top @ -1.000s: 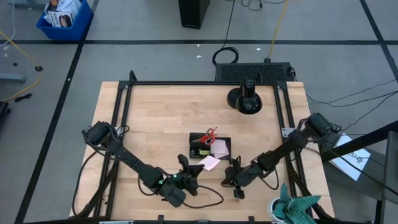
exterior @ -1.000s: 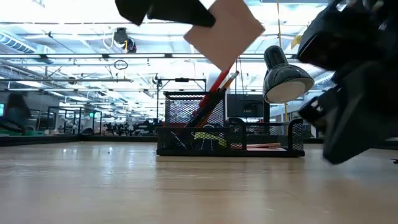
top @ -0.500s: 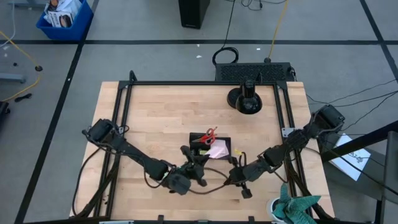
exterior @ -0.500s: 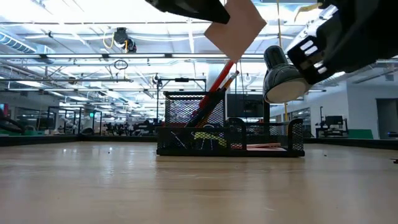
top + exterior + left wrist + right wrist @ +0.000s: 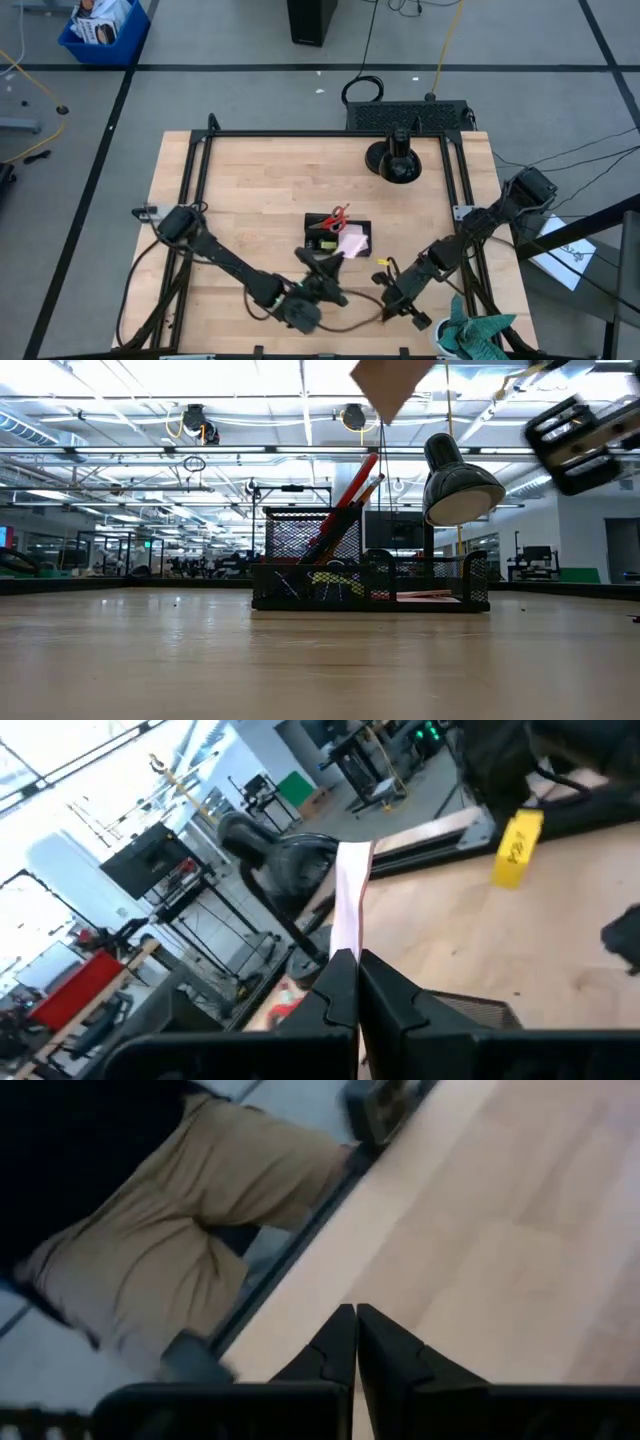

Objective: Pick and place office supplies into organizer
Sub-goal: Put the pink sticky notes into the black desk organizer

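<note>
The left end effector (image 5: 356,982), raised near the desk's (image 5: 260,180) front edge, pinches a pink sticky-note pad (image 5: 349,900) just before the organizer (image 5: 338,234). The right end effector (image 5: 356,1342) hovers beside it, fingers together, empty.

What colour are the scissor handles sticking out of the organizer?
Red scissors handles, clearest in the high view.

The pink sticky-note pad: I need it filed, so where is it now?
The pink sticky-note pad is pinched in the left gripper, raised above the table's front middle, just in front of the black organizer in the high view.
</note>
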Robot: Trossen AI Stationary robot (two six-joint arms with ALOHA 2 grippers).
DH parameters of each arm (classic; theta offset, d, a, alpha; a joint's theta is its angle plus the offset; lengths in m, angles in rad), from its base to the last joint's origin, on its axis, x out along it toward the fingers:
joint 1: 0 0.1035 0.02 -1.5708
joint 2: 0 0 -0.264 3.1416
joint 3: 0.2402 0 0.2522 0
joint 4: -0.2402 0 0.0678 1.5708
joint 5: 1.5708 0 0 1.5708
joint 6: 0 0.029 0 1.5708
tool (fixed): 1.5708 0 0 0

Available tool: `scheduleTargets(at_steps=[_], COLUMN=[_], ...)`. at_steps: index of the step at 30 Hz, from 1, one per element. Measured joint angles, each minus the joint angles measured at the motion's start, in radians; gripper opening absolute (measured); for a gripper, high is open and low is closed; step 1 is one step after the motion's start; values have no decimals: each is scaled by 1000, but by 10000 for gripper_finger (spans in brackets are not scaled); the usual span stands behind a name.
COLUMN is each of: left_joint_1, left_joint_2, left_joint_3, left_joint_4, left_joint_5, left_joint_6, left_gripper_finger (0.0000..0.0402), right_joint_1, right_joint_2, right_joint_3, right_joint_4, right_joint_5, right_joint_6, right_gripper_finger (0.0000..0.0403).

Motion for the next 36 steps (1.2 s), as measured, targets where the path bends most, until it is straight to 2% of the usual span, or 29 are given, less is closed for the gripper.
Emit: scheduleTargets(at_steps=[5,11,15,19,24,29,33,36], left_joint_1=[5,32,61,94,113,122,136,145], left_joint_2=[121,241,309,353,354,351,351,351], left_joint_3=[223,431,533,561,544,559,559,559], left_joint_4=[-224,-474,-606,-720,-904,-972,-1000,-1000], left_joint_5=[65,85,97,159,197,254,296,294], left_joint_6=[-108,-217,-281,-384,-533,-518,-515,-515], left_gripper_finger=[0,0,0,0,0,0,0,0], right_joint_1=[73,181,236,253,238,221,221,221], right_joint_2=[-49,-204,-316,-417,-533,-614,-626,-625], right_joint_3=[0,-1,-51,-167,-319,-377,-385,-385], right_joint_4=[-69,-164,-128,-77,77,150,131,138], right_joint_5=[9,186,315,443,452,469,522,524], right_joint_6=[-4,-38,-77,-43,34,51,72,72], right_gripper_finger=[6,6,6,6,6,6,6,6])
